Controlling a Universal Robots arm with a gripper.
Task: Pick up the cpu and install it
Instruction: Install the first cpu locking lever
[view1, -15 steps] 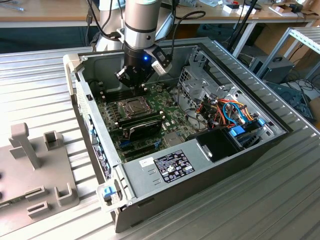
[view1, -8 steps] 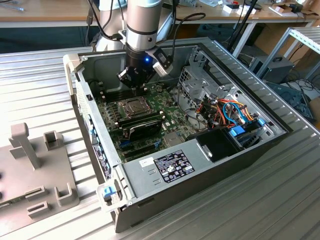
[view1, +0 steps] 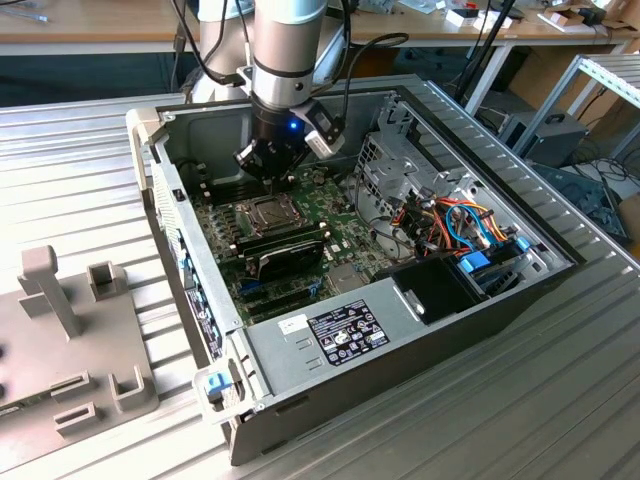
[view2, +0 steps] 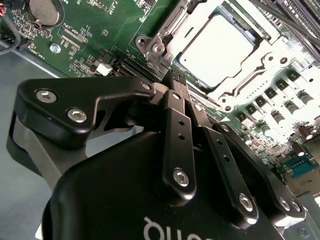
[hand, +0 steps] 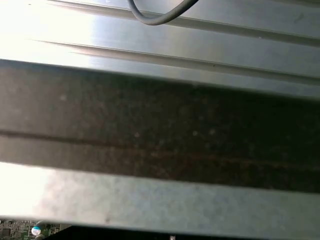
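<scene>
While the black gripper (view2: 175, 82) hovers just beside the socket with its jaws pinched together and empty, the small flat silver-grey square cpu (view2: 216, 44) sits inside the socket's metal frame (view2: 165, 42). It looks light, stiff, slippery and fragile, best held by its edges.

Nothing can be read: the black label (view1: 347, 333) and white sticker (view1: 293, 324) on the computer case (view1: 400, 378) carry print too small.

My arm (view1: 288, 50): silver-grey cylindrical wrist, black cables (view1: 345, 55) looped beside it, a blue light on its dark lower body. My gripper (view2: 176, 80): matte black linkage bars fastened with silver hex screws (view2: 181, 177).
</scene>
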